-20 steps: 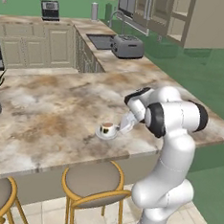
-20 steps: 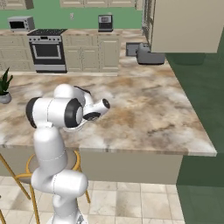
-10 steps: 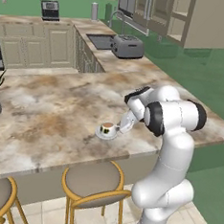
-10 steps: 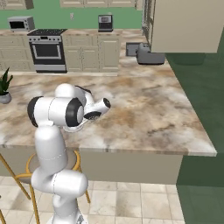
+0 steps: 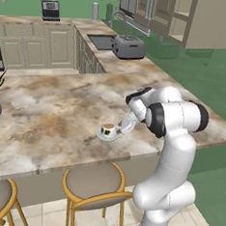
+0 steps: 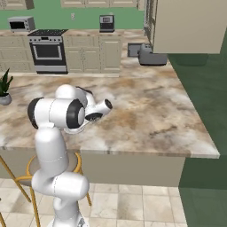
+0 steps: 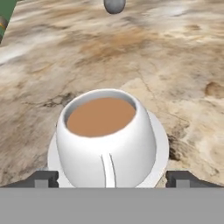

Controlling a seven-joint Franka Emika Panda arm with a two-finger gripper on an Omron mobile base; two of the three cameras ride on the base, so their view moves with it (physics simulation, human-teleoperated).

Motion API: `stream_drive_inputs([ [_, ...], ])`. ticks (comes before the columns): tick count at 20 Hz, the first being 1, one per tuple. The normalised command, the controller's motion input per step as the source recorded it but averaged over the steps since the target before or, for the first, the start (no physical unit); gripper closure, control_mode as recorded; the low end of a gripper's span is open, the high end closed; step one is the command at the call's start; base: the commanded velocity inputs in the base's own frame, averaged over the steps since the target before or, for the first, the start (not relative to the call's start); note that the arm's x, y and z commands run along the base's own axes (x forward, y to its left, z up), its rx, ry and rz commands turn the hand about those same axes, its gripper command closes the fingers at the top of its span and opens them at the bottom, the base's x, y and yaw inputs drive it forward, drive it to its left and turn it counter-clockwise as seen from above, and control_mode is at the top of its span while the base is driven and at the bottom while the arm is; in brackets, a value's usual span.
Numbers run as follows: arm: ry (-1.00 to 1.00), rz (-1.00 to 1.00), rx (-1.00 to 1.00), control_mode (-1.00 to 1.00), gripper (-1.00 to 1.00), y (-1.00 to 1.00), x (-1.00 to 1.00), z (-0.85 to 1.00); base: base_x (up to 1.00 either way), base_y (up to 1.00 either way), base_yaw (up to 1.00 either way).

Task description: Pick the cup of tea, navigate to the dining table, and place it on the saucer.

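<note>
Arm: bent at the elbow over the table's near edge, forearm sloping down and left toward the cup.
Gripper (image 7: pixel 112 178): low, level with the cup, fingers spread wide, one each side of it, clear of its wall.
Cup (image 7: pixel 106 139): upright on the saucer (image 7: pixel 159 144), full of brown tea.
Table (image 5: pixel 47 114): marbled top, saucer near its front edge, above a stool (image 5: pixel 96 182).

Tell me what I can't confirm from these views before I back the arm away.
- Cup and most of the saucer in the right base view: hidden behind the robot's own arm.
- Saucer's near rim, hand view: cut off by the bottom edge and covered by the cup.
- Dark mark on the cup, left base view: too small to read.
- Jaws, left base view: too small to judge.
</note>
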Motion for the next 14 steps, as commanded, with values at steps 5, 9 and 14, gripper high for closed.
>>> stream_drive_inputs([
  [5,-0.15,0.00,0.01,-1.00,-1.00,0.00,0.00,0.50,0.00,0.00,0.00],
  [9,-0.09,0.00,0.04,-1.00,-1.00,0.00,-0.20,0.81,0.00,0.00,0.00],
  [14,0.01,0.00,0.01,-1.00,-1.00,-0.01,-0.66,0.67,0.00,0.00,0.00],
])
